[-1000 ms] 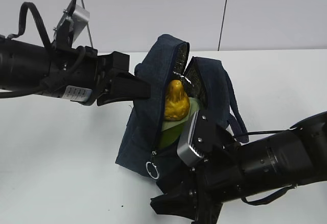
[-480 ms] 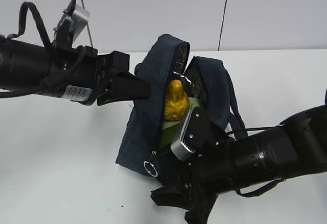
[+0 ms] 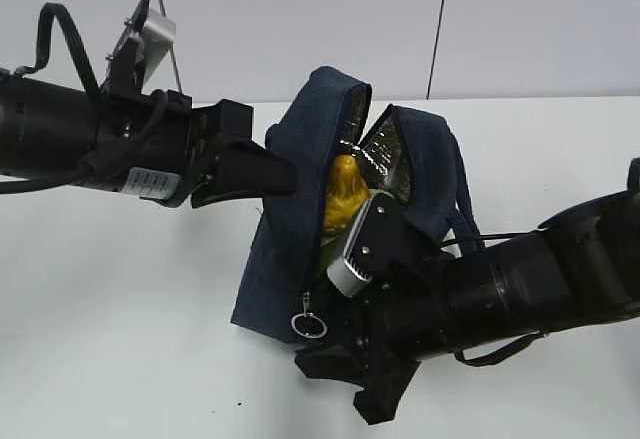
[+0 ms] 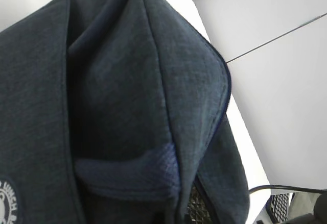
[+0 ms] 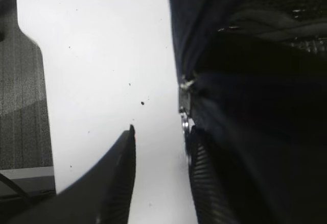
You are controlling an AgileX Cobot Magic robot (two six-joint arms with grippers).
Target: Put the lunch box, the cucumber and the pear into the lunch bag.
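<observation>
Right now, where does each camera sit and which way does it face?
Exterior view: chest height, slanting down at the lunch bag, pear inside; both arms show.
Left wrist view: pressed close against the bag's navy fabric; no gripper visible.
Right wrist view: looks down at the table beside the zipper; right gripper open.
All three share the bag.

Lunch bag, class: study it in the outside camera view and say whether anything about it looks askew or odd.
The lunch bag stands tilted with its zipper mouth gaping, and the pear shows at the opening, sitting down inside. The metal ring pull dangles near the bottom.
</observation>
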